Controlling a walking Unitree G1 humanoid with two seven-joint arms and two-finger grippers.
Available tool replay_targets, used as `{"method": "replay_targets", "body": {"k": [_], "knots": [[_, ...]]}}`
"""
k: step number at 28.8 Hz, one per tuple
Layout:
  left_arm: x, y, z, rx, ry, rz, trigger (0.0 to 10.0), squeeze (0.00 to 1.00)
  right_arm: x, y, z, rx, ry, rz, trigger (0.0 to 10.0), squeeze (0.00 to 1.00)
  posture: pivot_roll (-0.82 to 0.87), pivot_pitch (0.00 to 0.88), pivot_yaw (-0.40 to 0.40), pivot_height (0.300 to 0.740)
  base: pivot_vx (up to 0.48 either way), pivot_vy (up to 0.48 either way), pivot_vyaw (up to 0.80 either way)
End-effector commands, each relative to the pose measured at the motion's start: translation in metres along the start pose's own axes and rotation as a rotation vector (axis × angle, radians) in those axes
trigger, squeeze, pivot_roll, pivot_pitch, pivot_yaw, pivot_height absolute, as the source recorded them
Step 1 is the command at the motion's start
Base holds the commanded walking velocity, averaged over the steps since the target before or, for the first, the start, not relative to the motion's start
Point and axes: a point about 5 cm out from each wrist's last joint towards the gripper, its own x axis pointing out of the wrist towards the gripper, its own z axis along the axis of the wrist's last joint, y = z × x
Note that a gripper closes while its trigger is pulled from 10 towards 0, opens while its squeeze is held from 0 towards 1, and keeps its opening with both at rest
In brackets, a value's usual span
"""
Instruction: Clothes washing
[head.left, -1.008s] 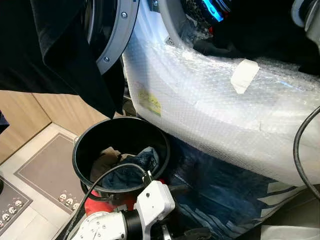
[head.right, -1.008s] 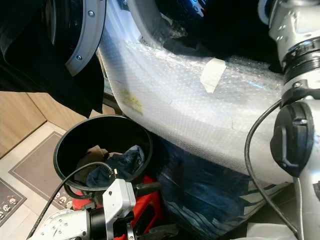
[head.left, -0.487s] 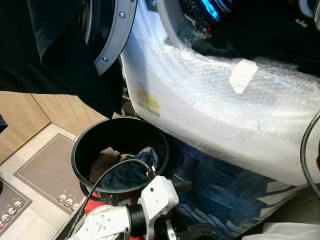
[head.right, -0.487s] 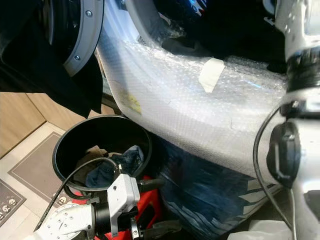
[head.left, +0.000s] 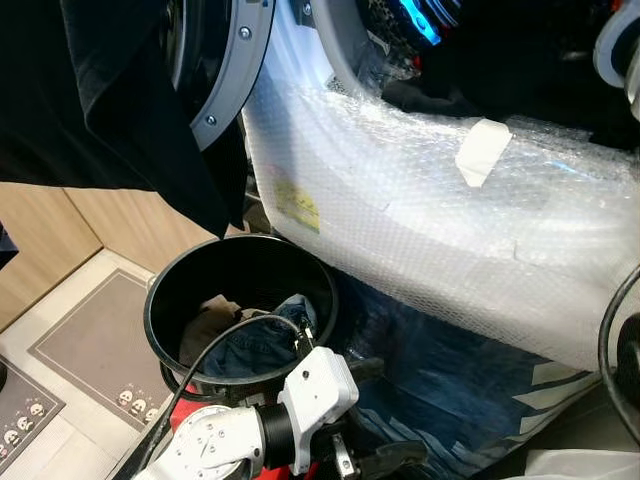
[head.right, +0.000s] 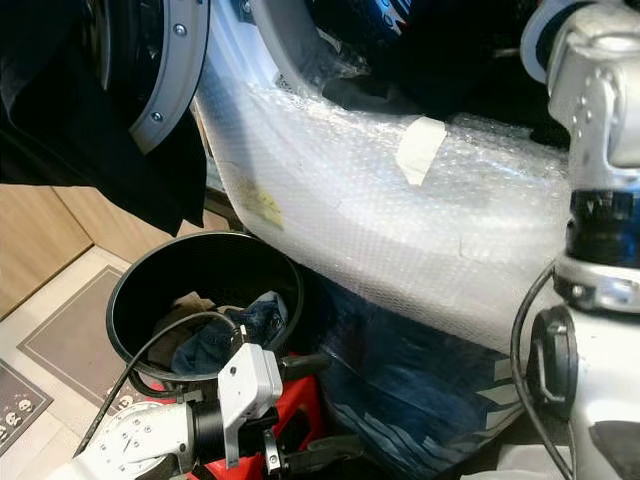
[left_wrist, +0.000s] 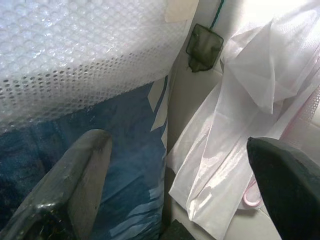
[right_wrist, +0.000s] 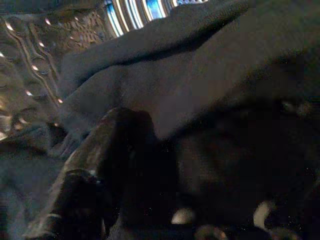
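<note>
The washing machine is wrapped in bubble wrap, and its round door hangs open at the upper left. A black garment drapes over that door. Below stands a black bucket holding blue and tan clothes. My left gripper is low beside the bucket, open and holding nothing, pointing at a blue sheet. My right arm reaches into the drum, where the right gripper sits against dark cloth.
A blue patterned sheet lies under the machine's front. A white plastic bag is on the floor beside it. A grey mat covers the floor at the left, and something red sits under the bucket.
My left arm has crept slightly forward toward the blue sheet. My right arm has shifted at the right edge, its wrist joint now lower in view.
</note>
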Motion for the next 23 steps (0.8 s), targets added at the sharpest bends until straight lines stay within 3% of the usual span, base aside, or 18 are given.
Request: {"method": "replay_targets", "body": {"k": [1, 7, 12, 18, 19, 20, 21, 22, 23], "knots": [[-0.001, 0.0, 0.001, 0.014, -0.005, -0.008, 10.0, 0.0, -0.012, -0.003, 0.006, 0.016, -0.034, 0.01, 10.0, 1.0, -0.18, 0.178, -0.004, 0.74, 0.0, 0.0, 0.0], [0.0, 0.002, 0.001, 0.022, -0.004, -0.018, 10.0, 0.0, -0.031, 0.003, 0.002, 0.022, -0.062, 0.071, 10.0, 1.0, -0.19, 0.174, 0.007, 0.74, 0.0, 0.0, 0.0], [0.001, 0.004, 0.001, 0.026, -0.007, -0.026, 10.0, 0.0, -0.05, 0.01, 0.009, 0.042, -0.152, 0.152, 10.0, 1.0, -0.19, 0.171, 0.013, 0.74, 0.0, 0.0, 0.0], [0.001, 0.007, 0.001, 0.039, -0.005, -0.024, 10.0, 0.0, -0.07, 0.022, 0.006, 0.091, -0.257, 0.319, 10.0, 1.0, -0.19, 0.16, 0.022, 0.74, 0.0, 0.0, 0.0], [0.001, 0.008, 0.0, 0.041, -0.003, -0.023, 10.0, 0.0, -0.075, 0.025, 0.004, 0.103, -0.276, 0.367, 10.0, 0.84, -0.19, 0.155, 0.024, 0.74, 0.0, 0.0, 0.0], [0.001, 0.008, 0.0, 0.042, -0.002, -0.022, 10.0, 0.0, -0.078, 0.027, 0.003, 0.111, -0.287, 0.397, 10.0, 0.84, -0.19, 0.155, 0.024, 0.74, 0.0, 0.0, 0.0], [0.0, 0.009, -0.001, 0.044, 0.0, -0.02, 10.0, 0.0, -0.083, 0.029, 0.001, 0.128, -0.319, 0.43, 10.0, 0.65, -0.19, 0.152, 0.028, 0.74, 0.0, 0.0, 0.0], [0.0, 0.009, -0.001, 0.044, 0.002, -0.02, 10.0, 0.0, -0.087, 0.031, 0.0, 0.14, -0.34, 0.449, 10.0, 0.65, -0.19, 0.15, 0.03, 0.74, 0.0, 0.0, 0.0], [0.0, 0.01, -0.002, 0.048, 0.005, -0.019, 10.0, 0.0, -0.091, 0.035, -0.005, 0.198, -0.344, 0.525, 10.0, 0.49, -0.18, 0.145, 0.032, 0.74, 0.0, 0.0, 0.0]]}}
